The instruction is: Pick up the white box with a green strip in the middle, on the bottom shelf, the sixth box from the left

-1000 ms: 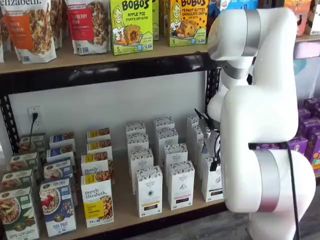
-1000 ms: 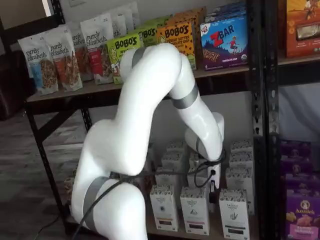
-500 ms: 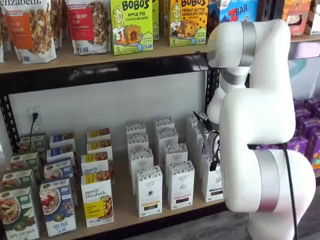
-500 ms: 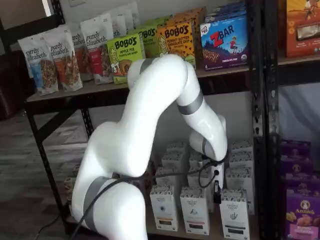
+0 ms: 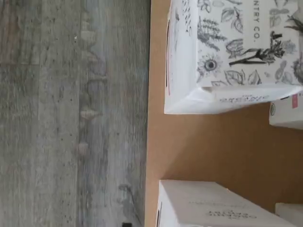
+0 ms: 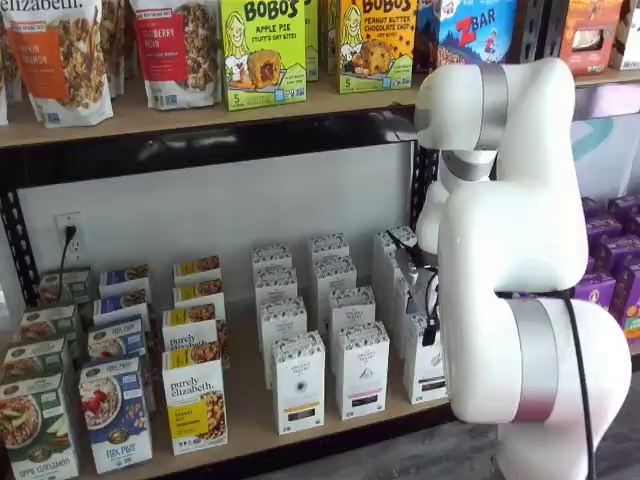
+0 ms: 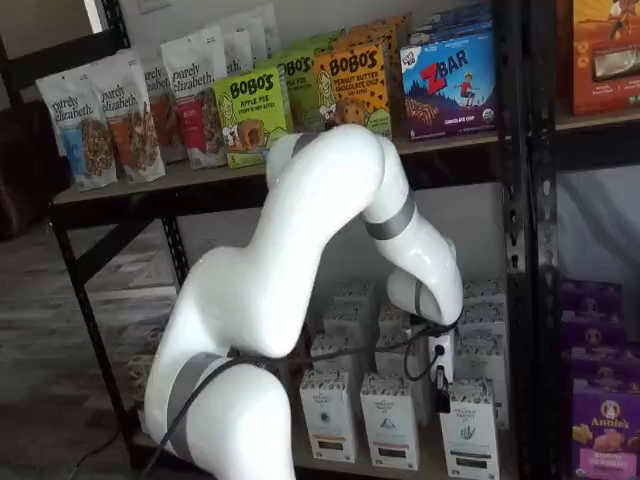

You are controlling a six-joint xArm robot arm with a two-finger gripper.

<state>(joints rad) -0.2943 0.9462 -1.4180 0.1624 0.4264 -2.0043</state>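
Wrist view: pale tan wooden bottom shelf [image 5: 213, 146], its front edge over grey plank floor [image 5: 71, 113]; matt white cartons with black botanical print; no fingers visible.

Shelf views: tall narrow white box [image 7: 469, 440], upright, front of the rightmost white row, speckled top, dark strip low on its face. Black-fingered gripper [image 7: 440, 385] hangs just beside its upper left corner; fingers are open. Glossy white arm [image 6: 510, 250] hides part of that row.
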